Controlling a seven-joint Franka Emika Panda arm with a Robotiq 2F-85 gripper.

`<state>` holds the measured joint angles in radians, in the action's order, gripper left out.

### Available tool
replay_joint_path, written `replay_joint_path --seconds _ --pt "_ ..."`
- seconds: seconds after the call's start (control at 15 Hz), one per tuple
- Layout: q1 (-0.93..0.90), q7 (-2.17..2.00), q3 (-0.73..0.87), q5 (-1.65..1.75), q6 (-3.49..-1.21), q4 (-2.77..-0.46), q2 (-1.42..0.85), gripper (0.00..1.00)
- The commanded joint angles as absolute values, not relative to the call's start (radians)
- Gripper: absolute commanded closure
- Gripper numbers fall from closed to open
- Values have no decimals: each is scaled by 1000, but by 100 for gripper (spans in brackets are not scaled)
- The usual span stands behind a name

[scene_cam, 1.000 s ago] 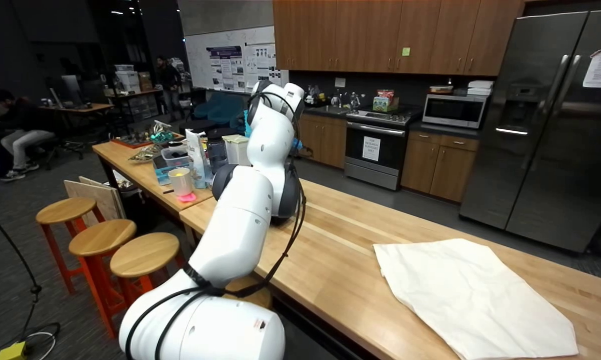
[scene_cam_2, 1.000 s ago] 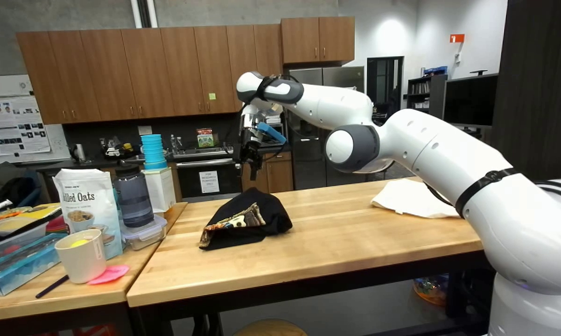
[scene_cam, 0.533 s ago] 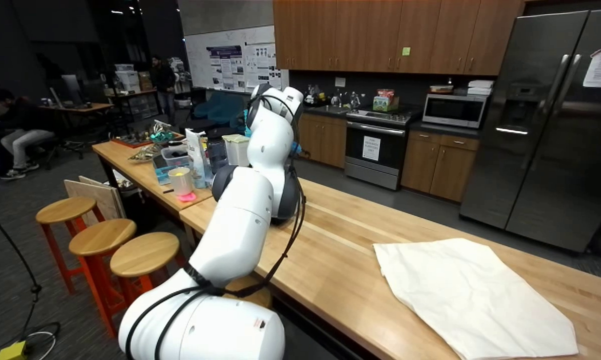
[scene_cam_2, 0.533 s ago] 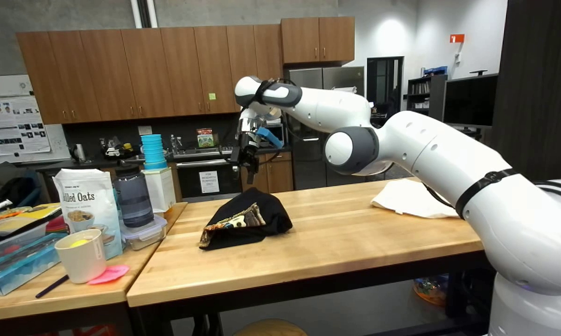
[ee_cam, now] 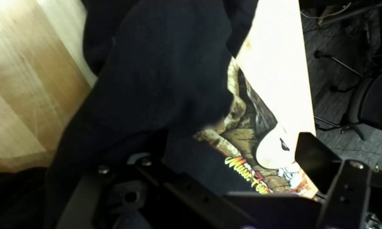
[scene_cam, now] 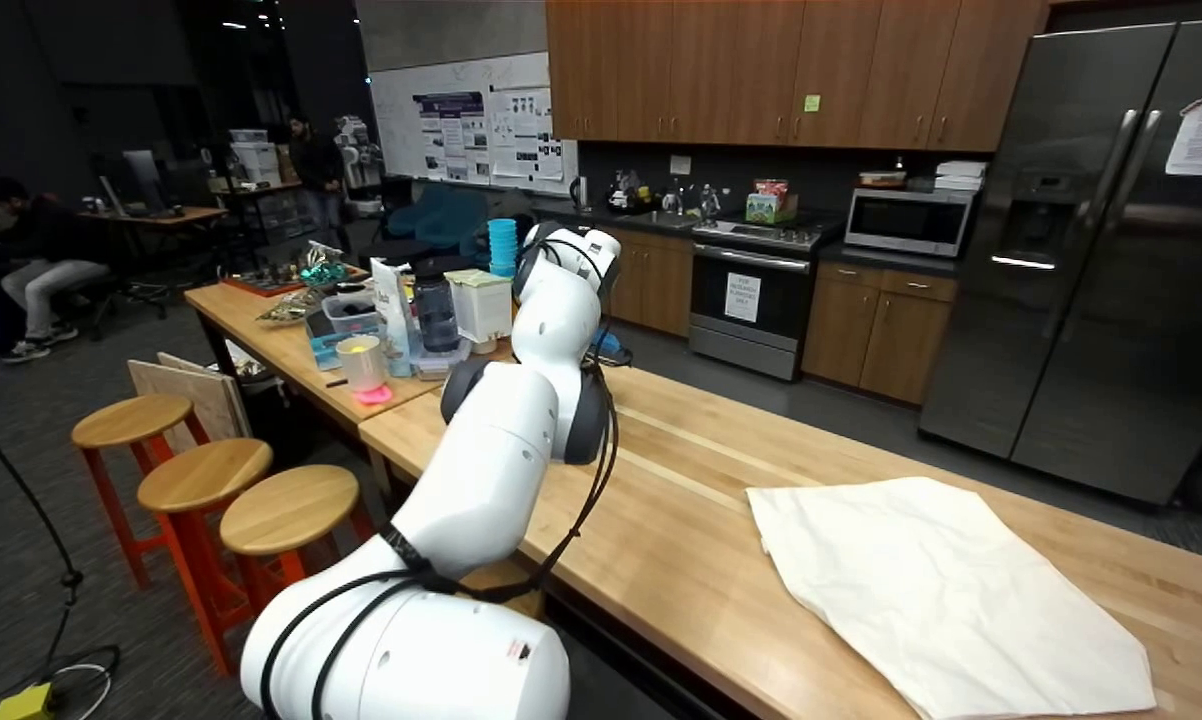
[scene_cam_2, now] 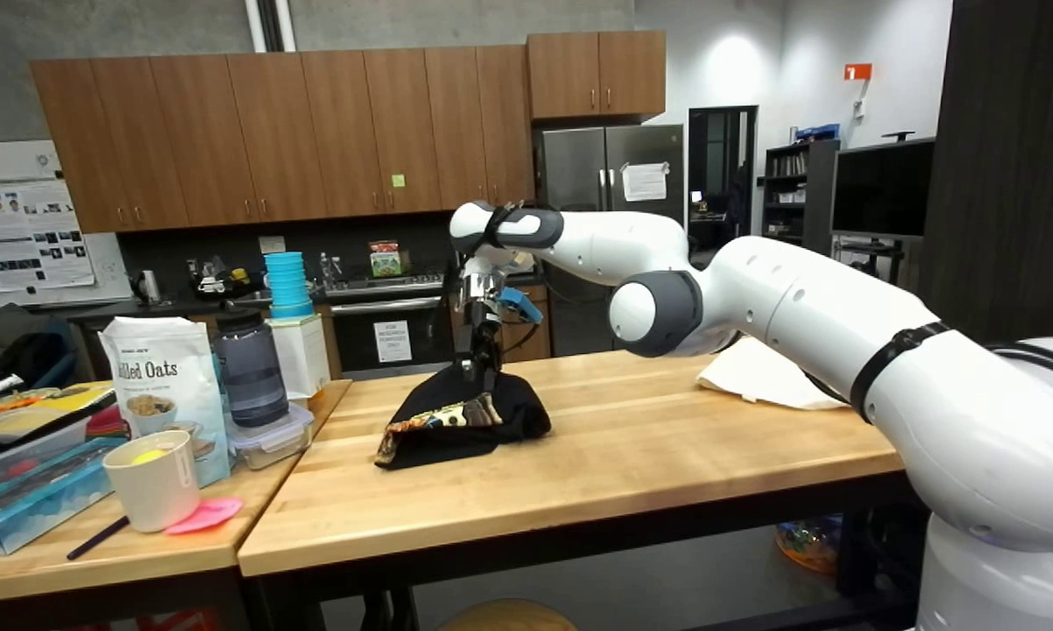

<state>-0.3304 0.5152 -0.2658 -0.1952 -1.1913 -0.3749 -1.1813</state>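
A crumpled black cloth [scene_cam_2: 522, 416] with a colourful printed patch lies on the wooden table; it fills much of the wrist view [ee_cam: 165, 70]. My gripper [scene_cam_2: 480, 375] points down at the cloth's upper back part in an exterior view. In the wrist view my gripper [ee_cam: 237, 143] has its two fingers wide apart, with black fabric and the print, with yellow-red lettering, showing between and beyond them. The left finger is dark against dark fabric, so I cannot tell whether it touches. A blue part [scene_cam_2: 519, 304] sits on the wrist. The arm hides the cloth in an exterior view.
A white cloth [scene_cam: 951, 590] lies flat on the wooden table [scene_cam: 681, 540]. An adjoining table holds an oats bag [scene_cam_2: 163, 386], a dark bottle [scene_cam_2: 250, 368], a cream mug [scene_cam_2: 151, 482], a lidded container [scene_cam_2: 272, 434] and blue stacked cups [scene_cam_2: 287, 282]. Stools [scene_cam: 291, 510] stand beside the table.
The arm has come down, and my gripper has dropped from above the black cloth to its upper part. The cloths look unmoved. A person in the background has shifted left.
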Motion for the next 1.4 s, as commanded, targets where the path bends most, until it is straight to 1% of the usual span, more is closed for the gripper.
replay_joint_path --seconds 0.0,0.27,0.53,0.93,1.07,1.33 --pt "-375 597 -192 -75 -1174 -339 -1196 0" --pt "-421 669 -113 66 -1199 -387 -1168 0" --pt "-479 699 -25 205 -1244 -384 -1173 0" --pt "-529 622 73 338 -1407 -370 -1146 0" --pt "-519 540 65 314 -1461 -360 -1130 0" --pt "-491 428 10 224 -1447 -377 -1090 0"
